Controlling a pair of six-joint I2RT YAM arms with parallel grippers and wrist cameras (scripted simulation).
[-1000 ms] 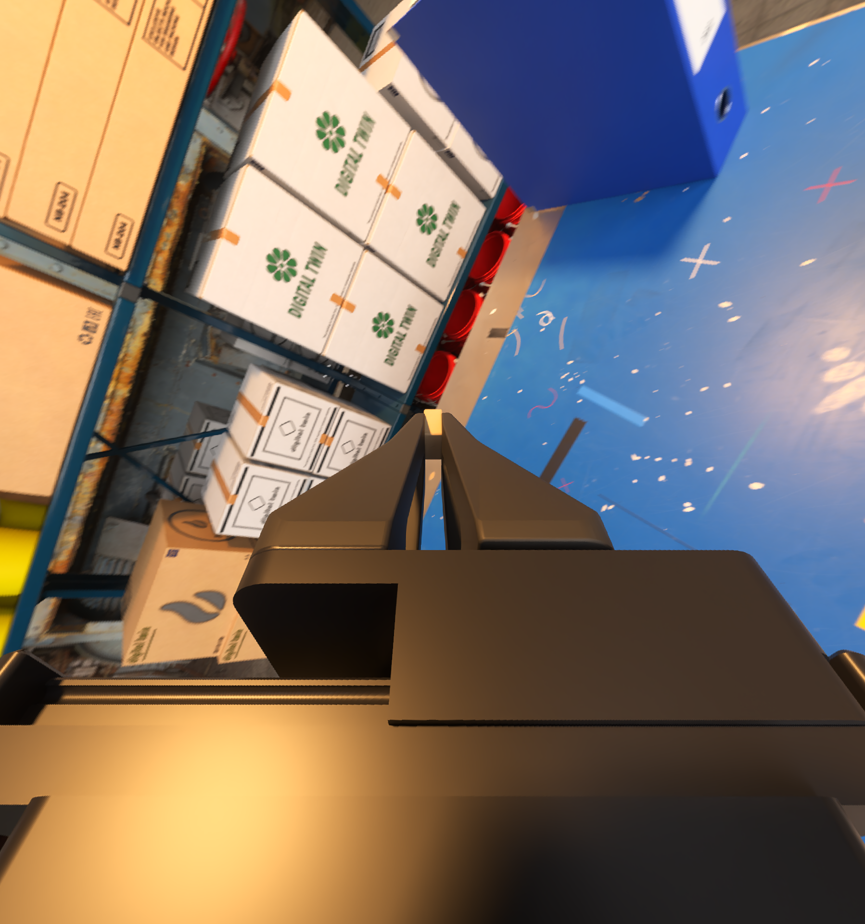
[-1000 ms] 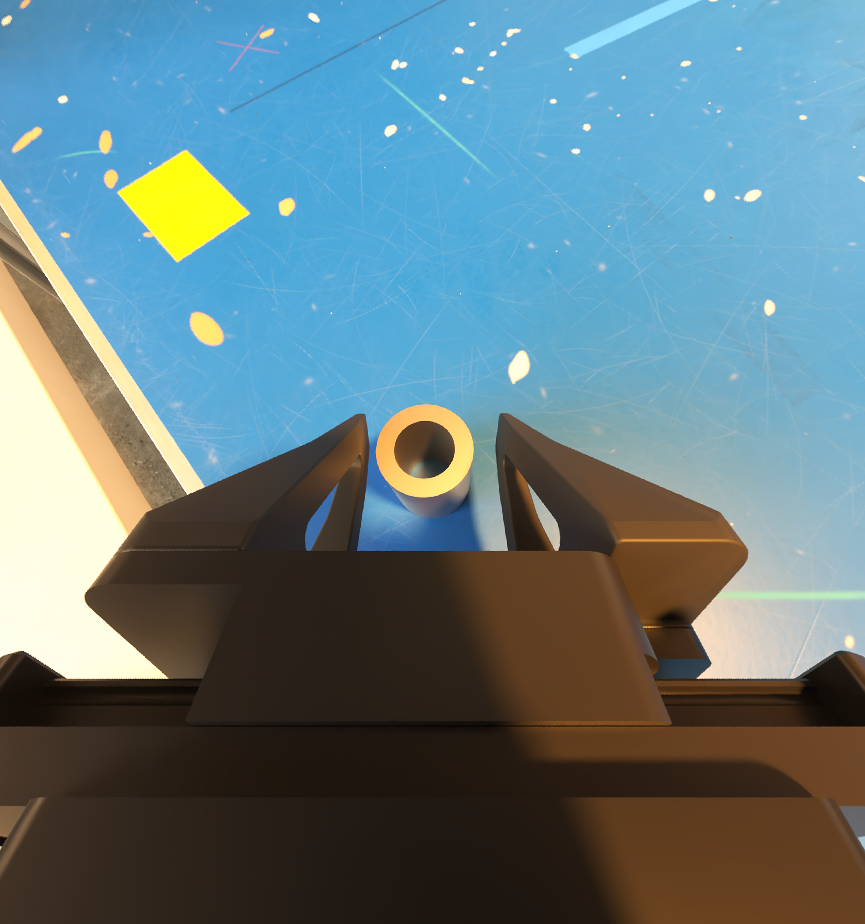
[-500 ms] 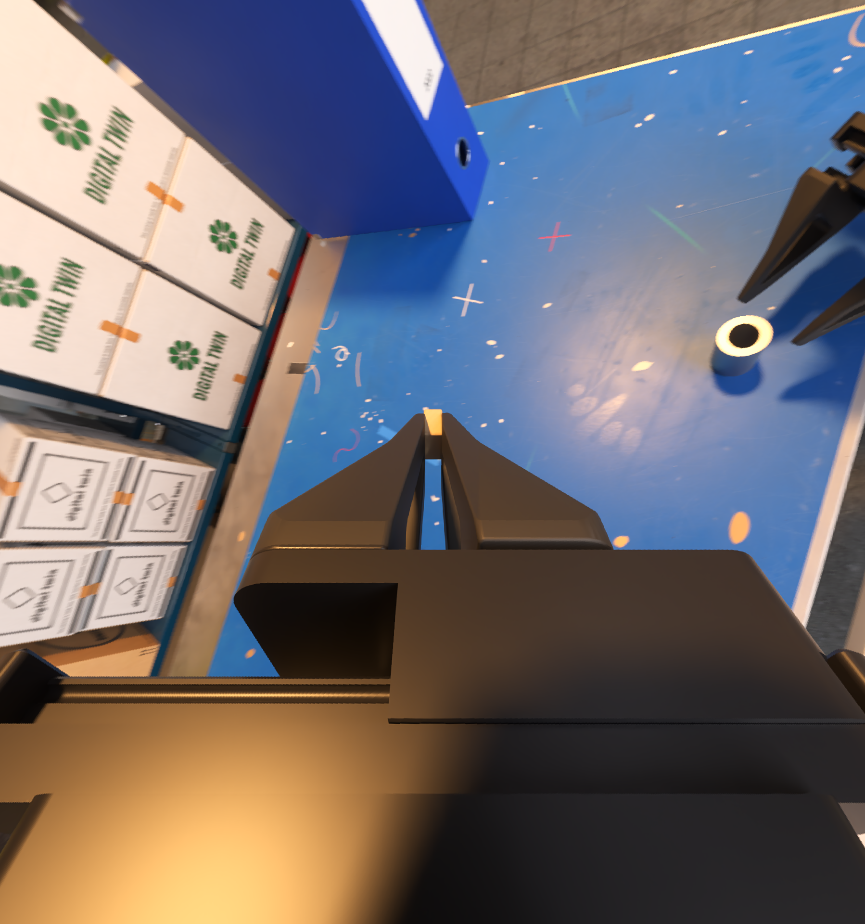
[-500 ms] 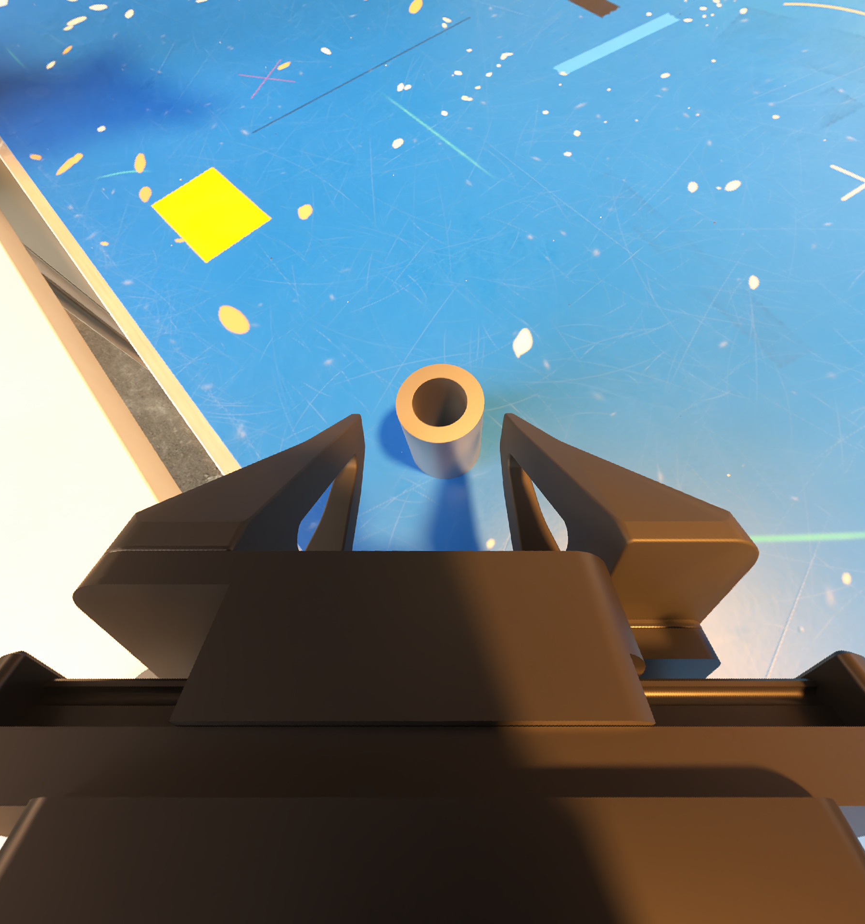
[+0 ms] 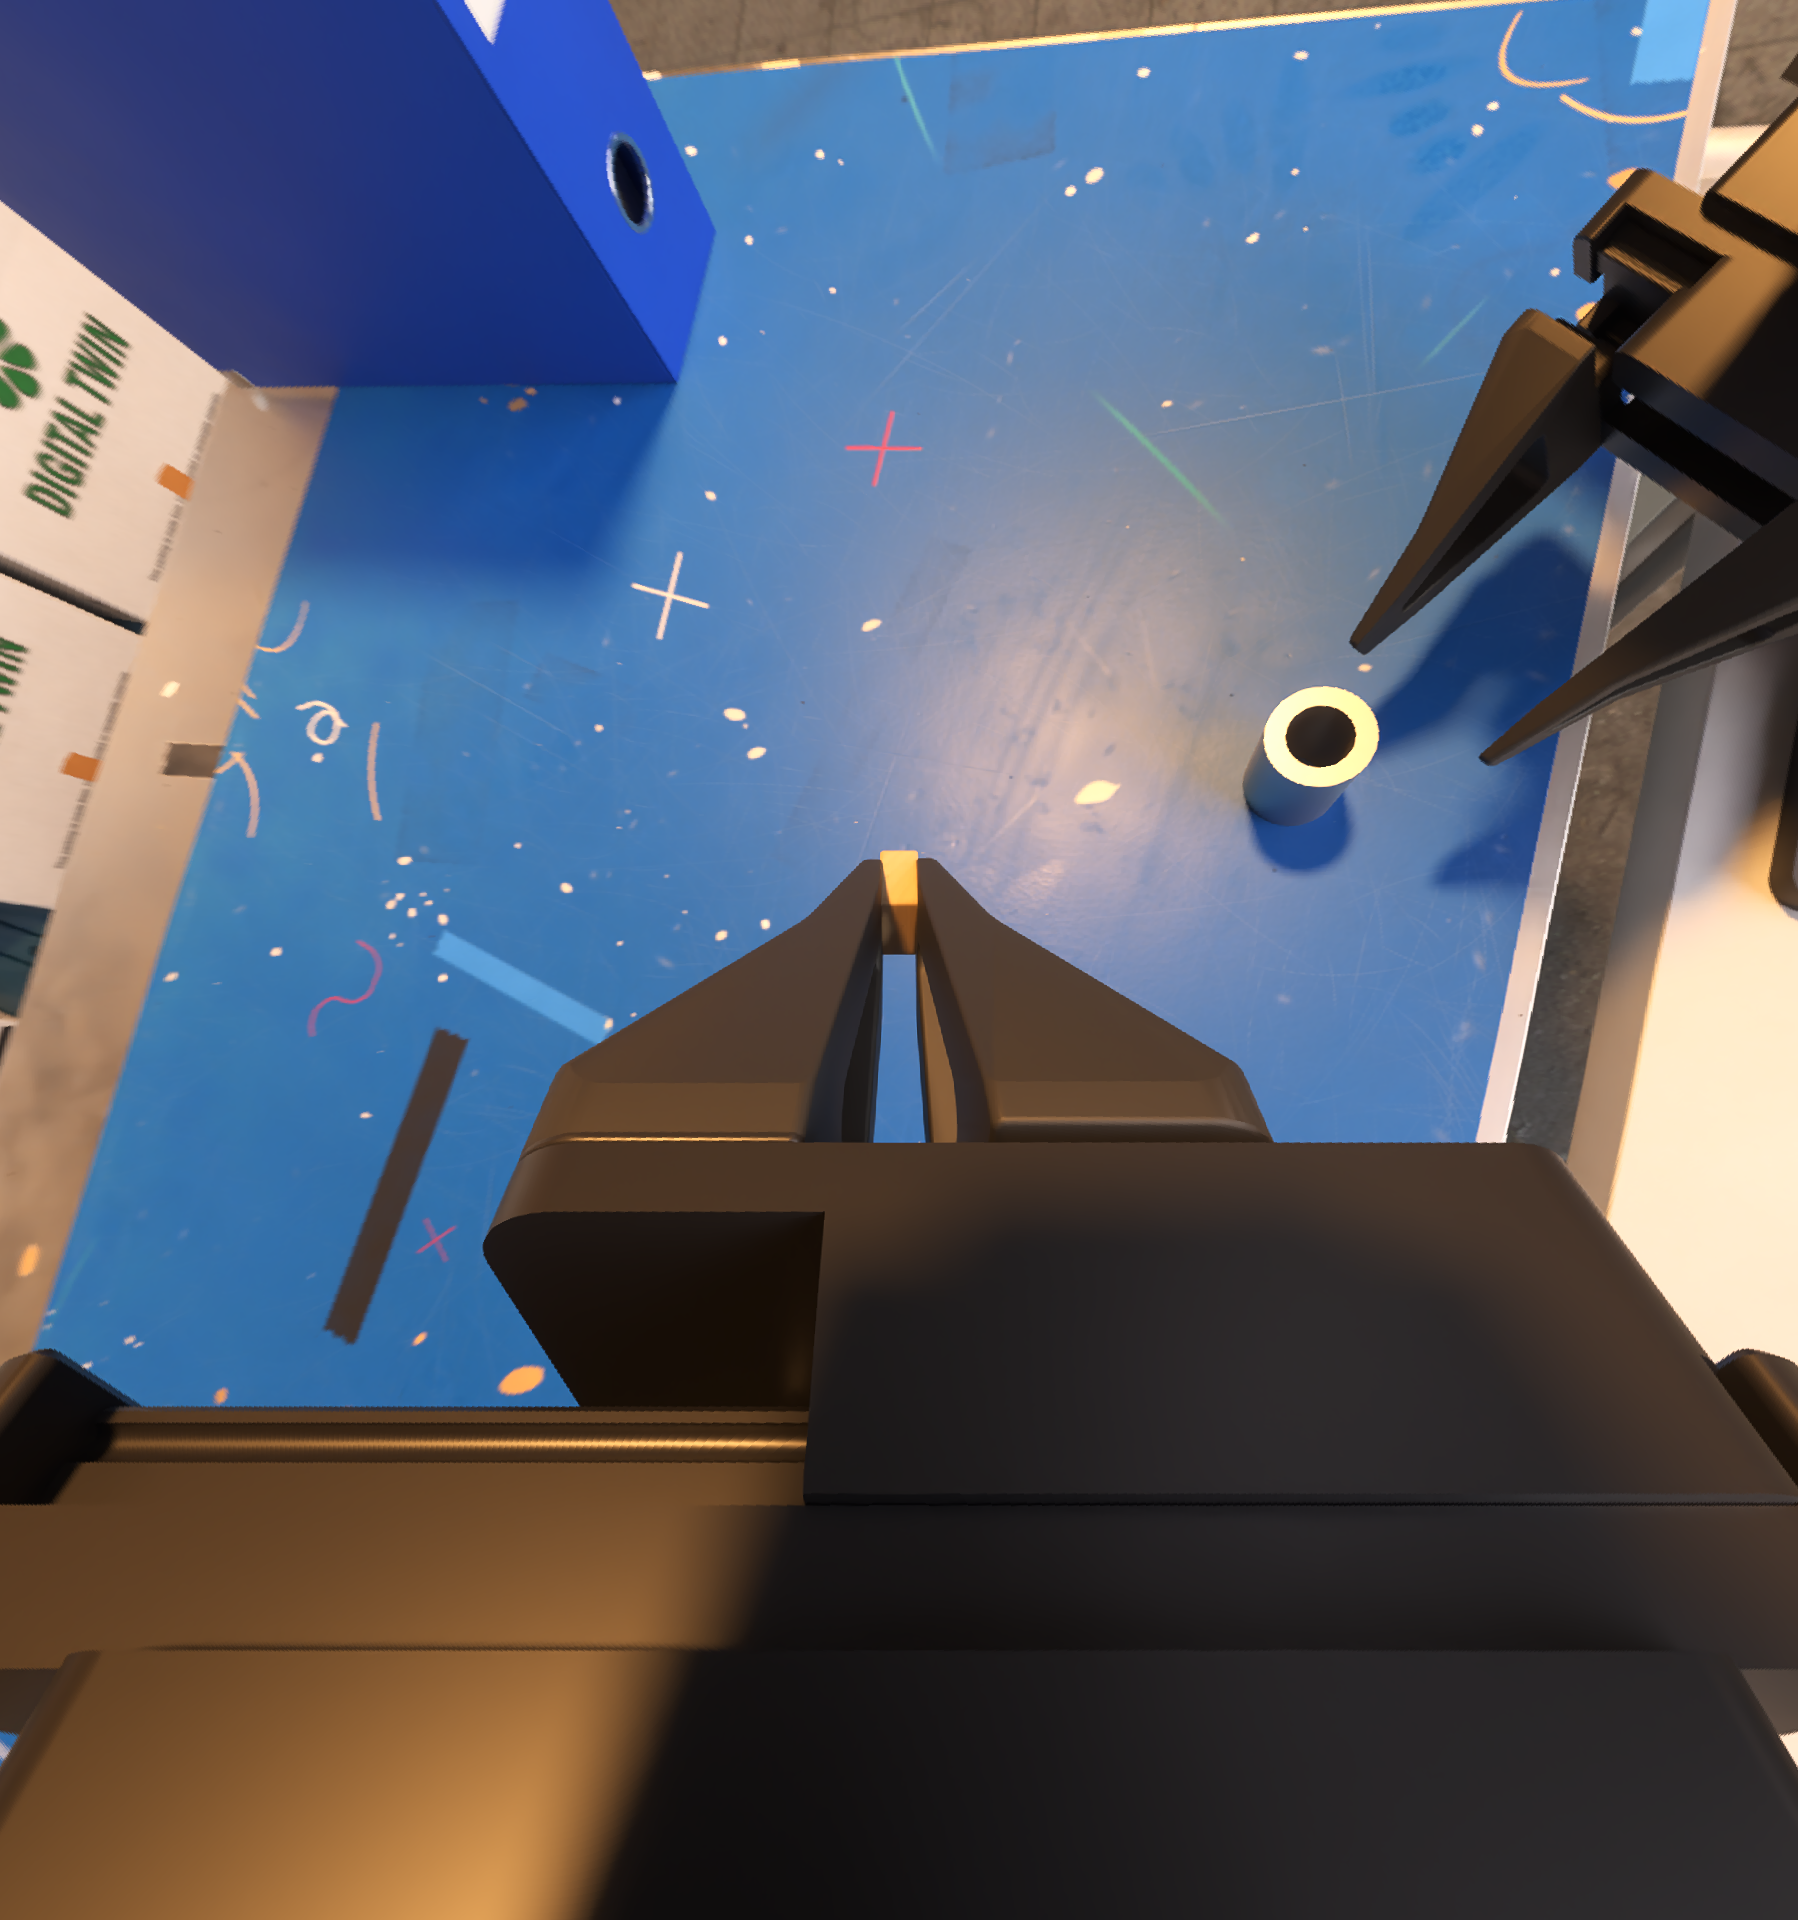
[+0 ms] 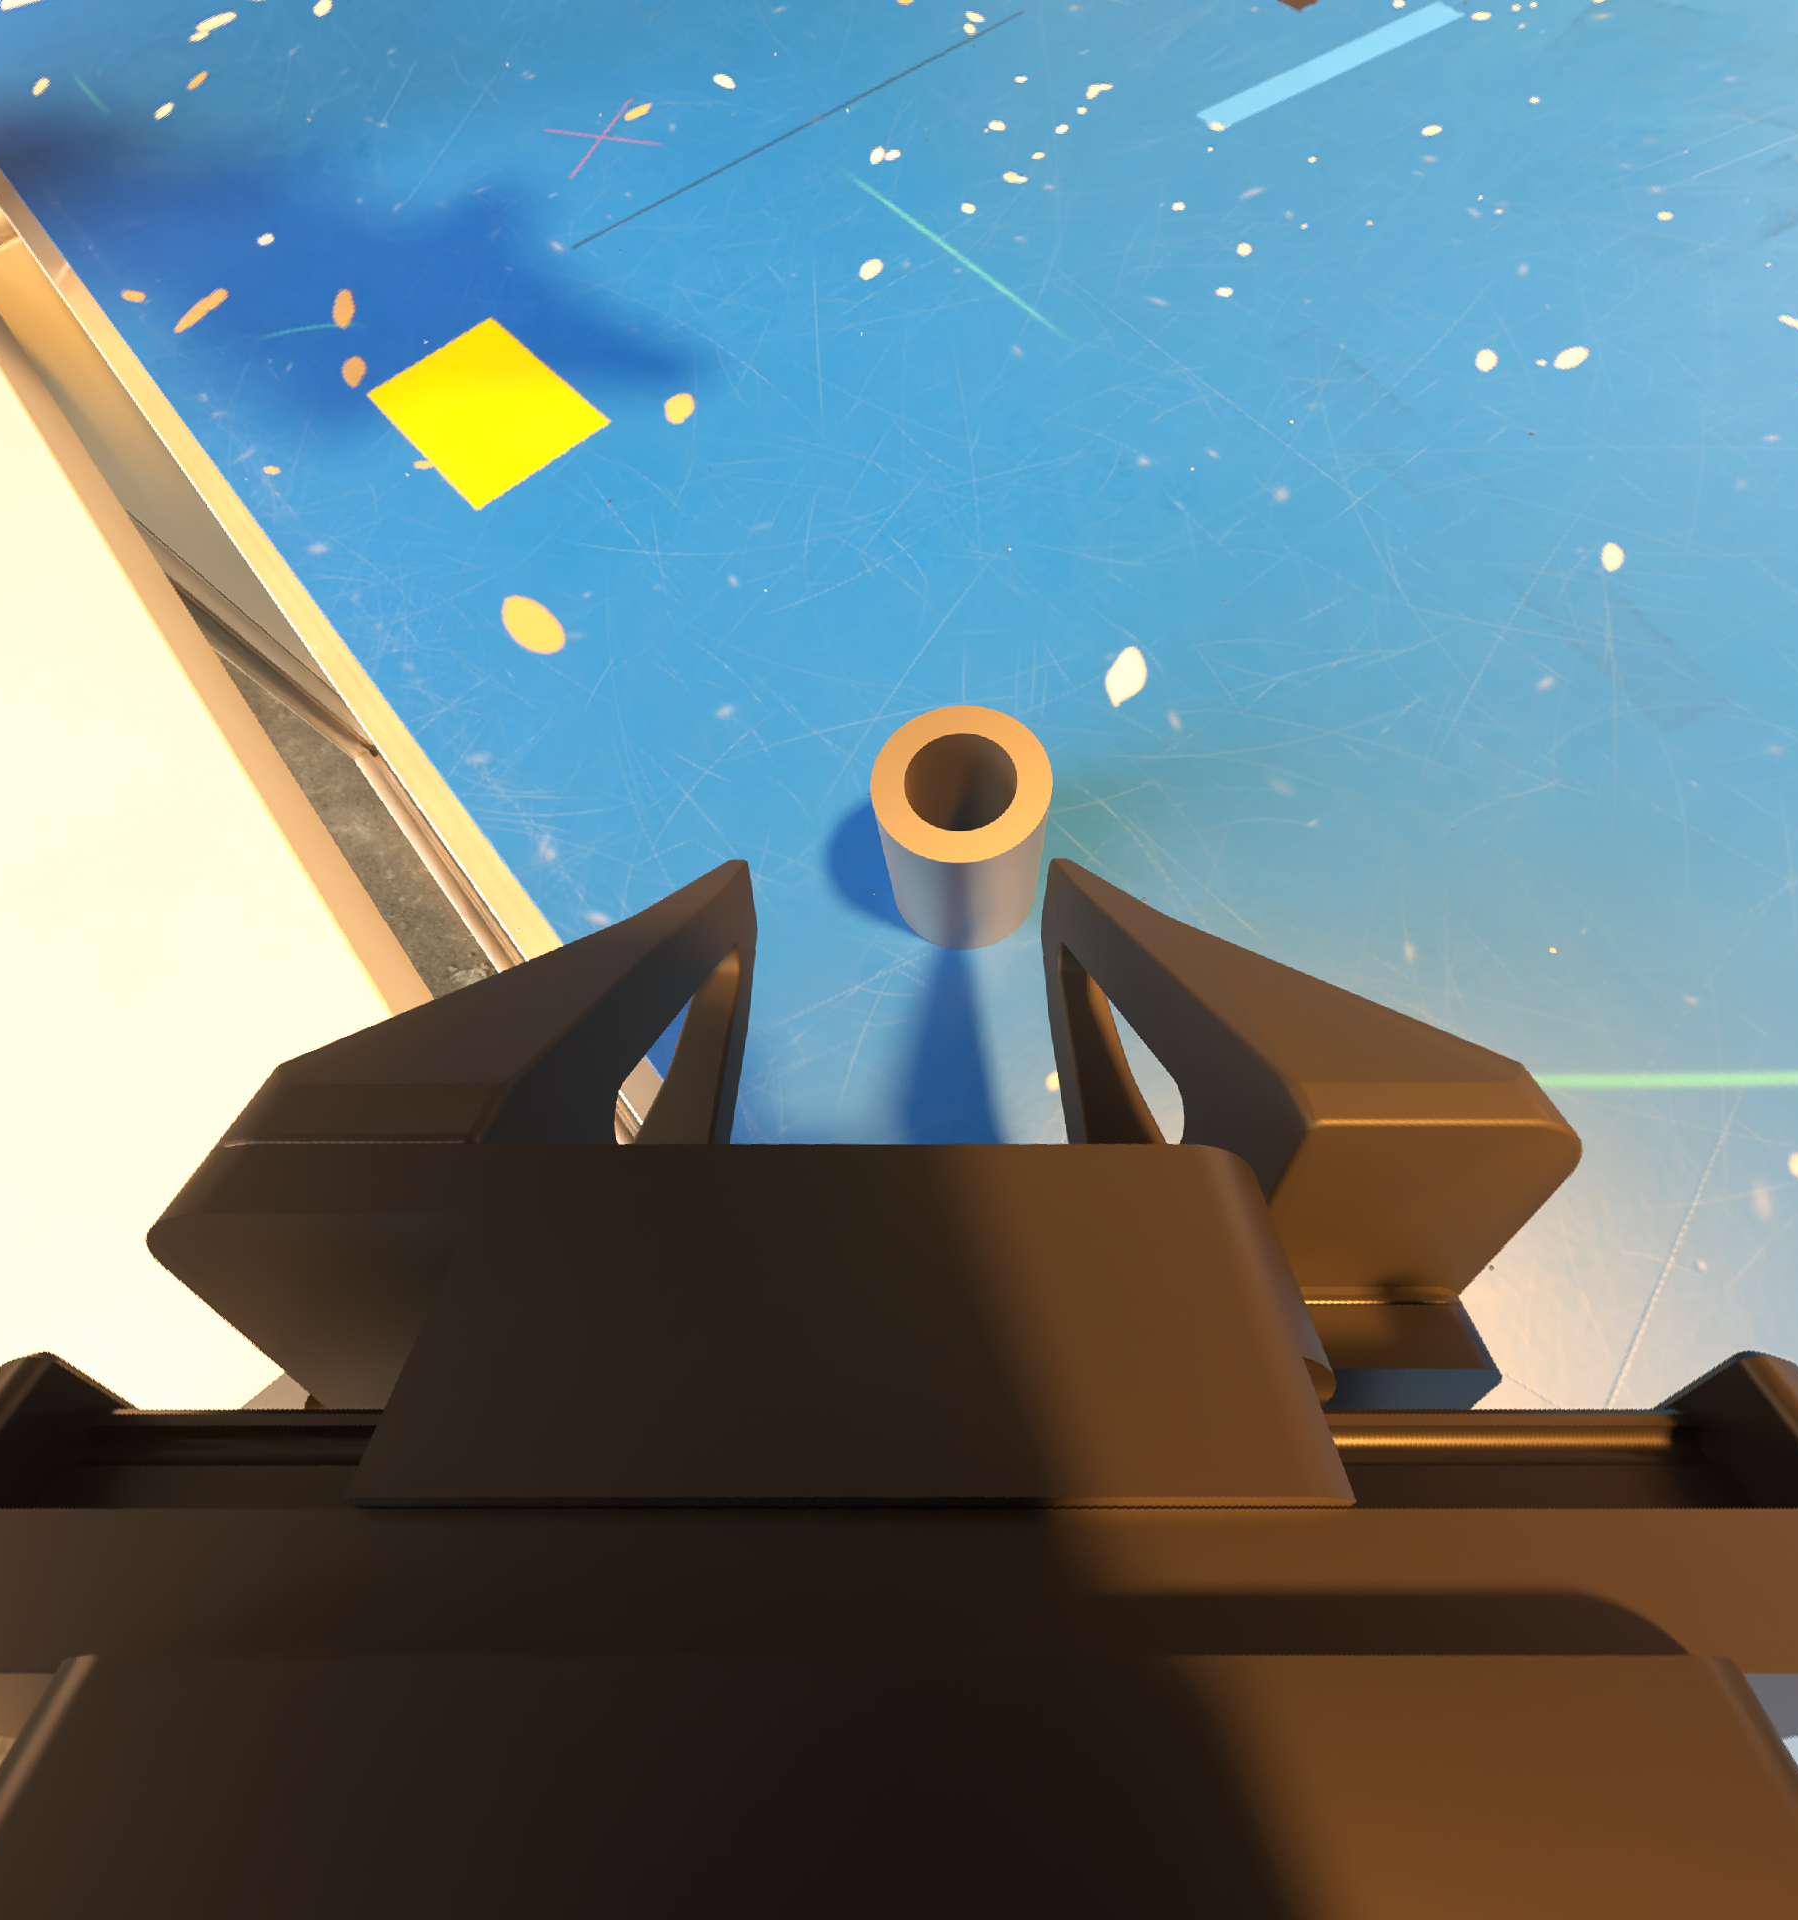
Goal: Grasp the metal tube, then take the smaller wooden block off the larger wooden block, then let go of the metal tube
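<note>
Standing upright on the blue worktop (image 6: pixel 1290 520), the tube (image 6: pixel 960 831) has its long axis vertical and its open bore facing up. It lies just ahead of the right gripper (image 6: pixel 900 883), a little right of the centre line between the two jaws, but beyond their tips and clear of both — nothing touches it. Those jaws are spread wide, with a gap broader than the tube.

Seen from the left wrist, the tube (image 5: pixel 1313 753) sits well off to the right of and ahead of the left gripper (image 5: pixel 900 883), whose jaws are drawn narrow on a small tan piece — probably the smaller block (image 5: pixel 899 899), judging by its colour. The right arm is plainly the nearer one. I see no larger block in either view.

A blue binder (image 5: pixel 355 187) stands far beyond the left jaws.
</note>
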